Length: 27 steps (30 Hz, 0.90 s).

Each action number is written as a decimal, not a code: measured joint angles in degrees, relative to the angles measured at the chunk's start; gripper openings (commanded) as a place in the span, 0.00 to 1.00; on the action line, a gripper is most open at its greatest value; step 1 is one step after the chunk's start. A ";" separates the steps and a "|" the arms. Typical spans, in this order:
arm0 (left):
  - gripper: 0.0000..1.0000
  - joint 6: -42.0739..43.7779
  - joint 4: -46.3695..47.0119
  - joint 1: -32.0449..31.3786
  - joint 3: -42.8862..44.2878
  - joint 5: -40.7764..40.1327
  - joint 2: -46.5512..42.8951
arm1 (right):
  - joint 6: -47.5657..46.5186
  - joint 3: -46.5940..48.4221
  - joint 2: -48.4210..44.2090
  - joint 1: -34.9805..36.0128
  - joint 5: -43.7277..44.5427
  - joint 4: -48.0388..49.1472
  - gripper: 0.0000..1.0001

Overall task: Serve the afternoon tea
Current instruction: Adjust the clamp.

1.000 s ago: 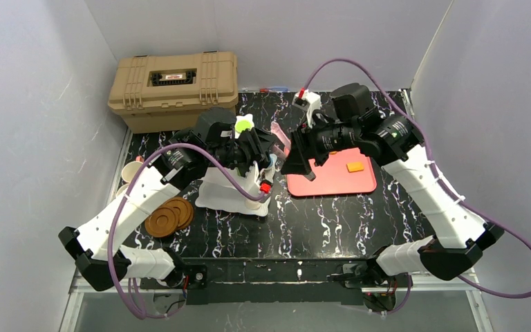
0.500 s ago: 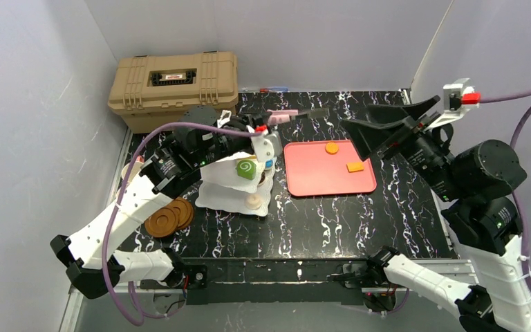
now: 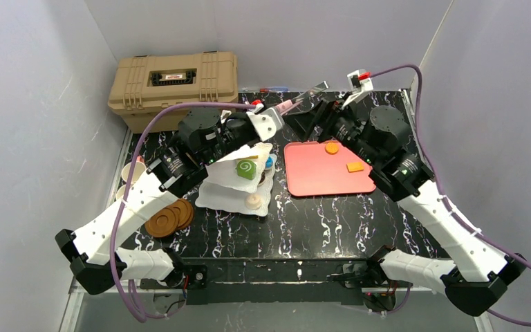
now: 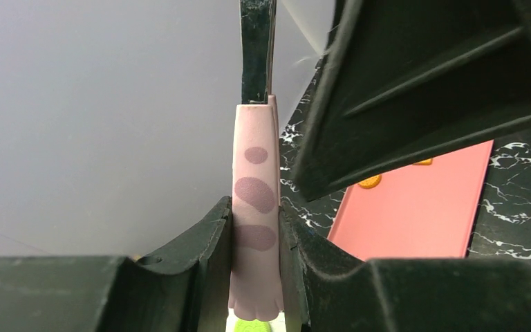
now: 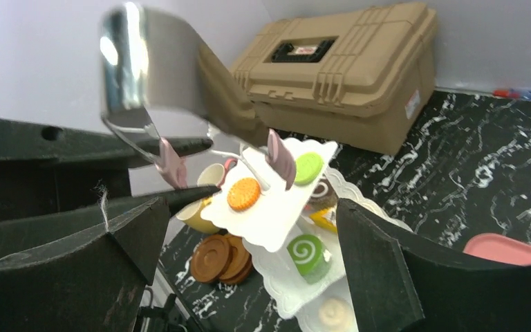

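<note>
Swinging my right arm back in from way out on the right, so the right gripper now sits just beside the pink tongs. Its jaws went from mostly open to fully spread, with nothing in them. Looks like a handover setup to me. The left gripper is pinched narrow on the tongs' paw end. The three-tier stand sits under my left arm, green swirl pastry on it.
</note>
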 measured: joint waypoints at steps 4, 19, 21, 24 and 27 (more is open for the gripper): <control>0.00 -0.70 -0.07 -0.42 0.00 -0.02 0.15 | 1.99 -0.13 1.86 0.00 -1.73 4.87 0.98; 0.00 -0.85 -0.74 -0.63 0.00 -0.94 0.17 | 9.03 -1.01 6.97 -0.09 -4.02 15.32 0.66; 0.00 -0.85 -0.83 -0.63 0.00 -1.20 0.17 | 9.49 -1.01 7.15 -0.11 -4.15 15.52 0.60; 0.17 -0.85 -0.85 -0.68 0.00 -1.22 0.17 | 10.10 -0.87 7.15 -0.11 -4.55 15.56 0.53; 0.61 -0.92 -1.01 -0.70 0.00 -1.18 0.17 | 9.77 -0.48 7.17 0.00 -4.57 15.17 0.52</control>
